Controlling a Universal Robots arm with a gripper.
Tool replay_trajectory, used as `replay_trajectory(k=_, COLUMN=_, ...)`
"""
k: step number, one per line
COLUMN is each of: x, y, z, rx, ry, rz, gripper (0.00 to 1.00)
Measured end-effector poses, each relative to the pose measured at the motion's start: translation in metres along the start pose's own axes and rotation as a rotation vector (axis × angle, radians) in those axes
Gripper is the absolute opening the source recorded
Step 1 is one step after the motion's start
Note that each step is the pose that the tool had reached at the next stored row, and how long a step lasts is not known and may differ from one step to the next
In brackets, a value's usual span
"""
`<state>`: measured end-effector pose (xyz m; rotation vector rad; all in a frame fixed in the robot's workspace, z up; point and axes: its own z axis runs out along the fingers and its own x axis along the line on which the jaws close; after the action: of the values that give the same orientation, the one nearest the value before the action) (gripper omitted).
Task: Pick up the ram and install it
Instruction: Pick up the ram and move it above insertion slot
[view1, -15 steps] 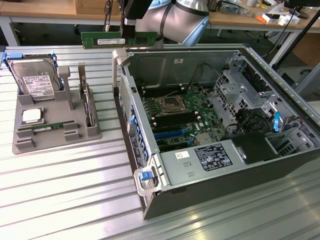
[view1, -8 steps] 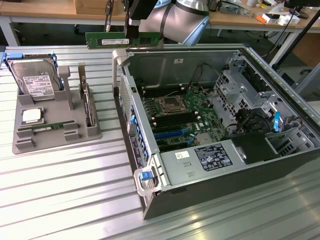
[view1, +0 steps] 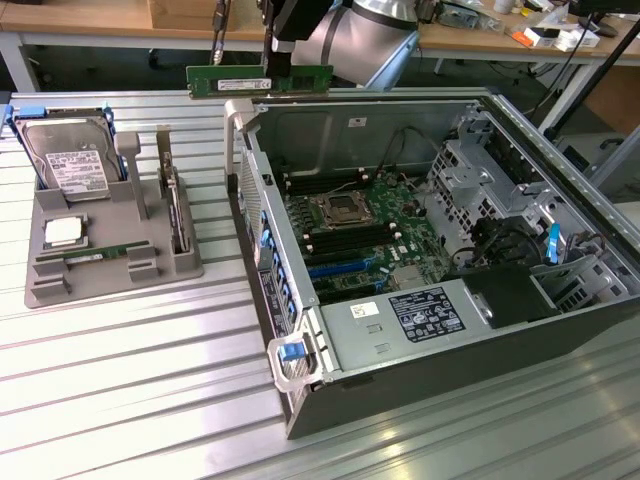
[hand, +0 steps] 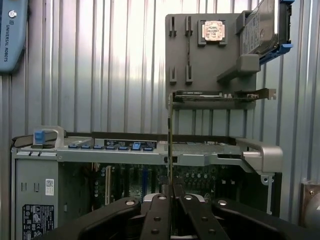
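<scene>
Gripper (view1: 279, 62) clenched tight on the ram (view1: 259, 79), stick held level in the air, just above the far edge of the open computer case (view1: 430, 375). Gray tray (view1: 100, 282) with the hard drive (view1: 70, 165) sits well apart, on the exterior view's left.

The ram (view1: 230, 80) hangs above the computer case (view1: 450, 378).

Pincer (hand: 170, 190) closed, arm (view1: 365, 40) aloft.
</scene>
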<state>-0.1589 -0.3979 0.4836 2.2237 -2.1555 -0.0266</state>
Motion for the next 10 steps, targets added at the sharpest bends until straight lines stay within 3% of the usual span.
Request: replay_trajectory(k=10, x=0.001, y=-0.0168, z=0.0, rx=-0.0002, ry=0.0041, rz=0.0, gripper=0.12)
